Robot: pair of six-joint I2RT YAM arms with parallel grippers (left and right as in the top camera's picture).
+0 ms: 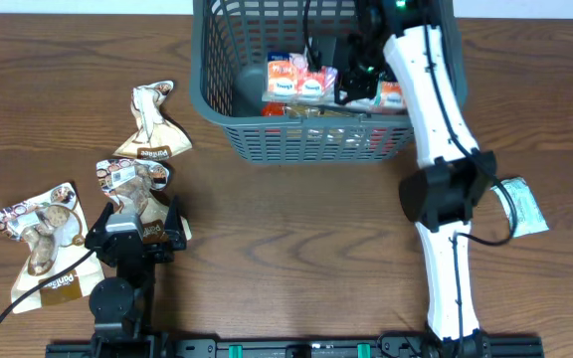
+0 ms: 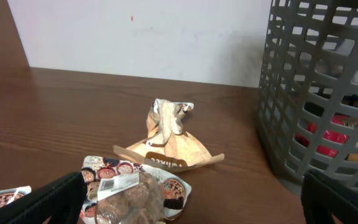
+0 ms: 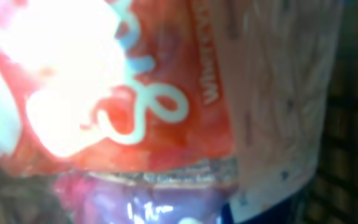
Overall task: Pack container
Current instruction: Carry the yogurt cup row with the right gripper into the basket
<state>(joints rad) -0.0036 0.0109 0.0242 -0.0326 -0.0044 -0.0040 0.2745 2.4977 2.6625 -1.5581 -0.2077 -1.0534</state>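
Observation:
The container is a dark grey lattice basket at the top centre; its wall shows in the left wrist view. Several red and white packets lie inside it. My right gripper is down inside the container. Its wrist view is filled by a red and white packet pressed close, and its fingers are hidden. My left gripper is open low at the left, its fingers wide on either side of a printed snack packet.
A brown twisted packet lies beyond the left gripper and also shows in the left wrist view. Another snack packet lies at the far left. A pale blue-green packet lies right of the right arm. Bare wood lies in the middle.

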